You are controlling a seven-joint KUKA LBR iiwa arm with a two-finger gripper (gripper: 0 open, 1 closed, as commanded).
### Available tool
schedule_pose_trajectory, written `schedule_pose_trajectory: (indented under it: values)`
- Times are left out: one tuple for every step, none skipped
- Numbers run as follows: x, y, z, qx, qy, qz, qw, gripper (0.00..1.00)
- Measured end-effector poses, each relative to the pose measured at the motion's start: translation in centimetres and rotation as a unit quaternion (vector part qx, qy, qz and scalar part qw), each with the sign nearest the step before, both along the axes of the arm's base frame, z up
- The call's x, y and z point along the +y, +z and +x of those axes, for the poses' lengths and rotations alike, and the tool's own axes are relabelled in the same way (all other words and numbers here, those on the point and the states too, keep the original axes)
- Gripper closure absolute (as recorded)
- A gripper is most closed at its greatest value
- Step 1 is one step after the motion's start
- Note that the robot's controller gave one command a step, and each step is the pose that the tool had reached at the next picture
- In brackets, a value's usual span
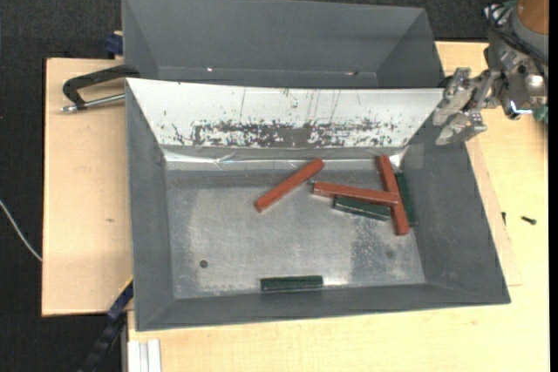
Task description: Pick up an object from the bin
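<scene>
My gripper [455,113] hangs above the bin's right rim near the back corner, with its pale fingers pointing left and apart, nothing between them. Nearest to it, in the bin's back right, a red bar [392,193] lies lengthwise with a dark green bar [400,192] along its right side. Another red bar [355,192] lies crosswise beside them, over a dark green bar [363,207].
A tilted red bar [289,186] lies near the middle of the bin floor. A dark green bar [291,283] rests along the front wall. A small dark spot [204,265] marks the floor at the front left. The arm comes in from the right.
</scene>
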State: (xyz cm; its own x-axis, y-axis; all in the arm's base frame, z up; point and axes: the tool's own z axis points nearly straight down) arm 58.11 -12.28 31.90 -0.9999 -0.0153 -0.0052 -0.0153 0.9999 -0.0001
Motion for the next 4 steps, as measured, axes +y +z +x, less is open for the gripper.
schedule_pose_trajectory:
  values:
    - [-0.3, -1.5, 0.1, -0.0065, 0.030, -0.002, 0.9995, 1.00]
    - [-0.4, -8.8, -0.2, -0.0007, 0.040, 0.000, 0.9992, 1.00]
    - [-0.5, -11.4, -0.5, 0.0014, 0.002, 0.000, 1.0000, 0.00]
    - [-0.5, -11.4, -0.5, 0.0013, 0.002, 0.000, 1.0000, 0.00]
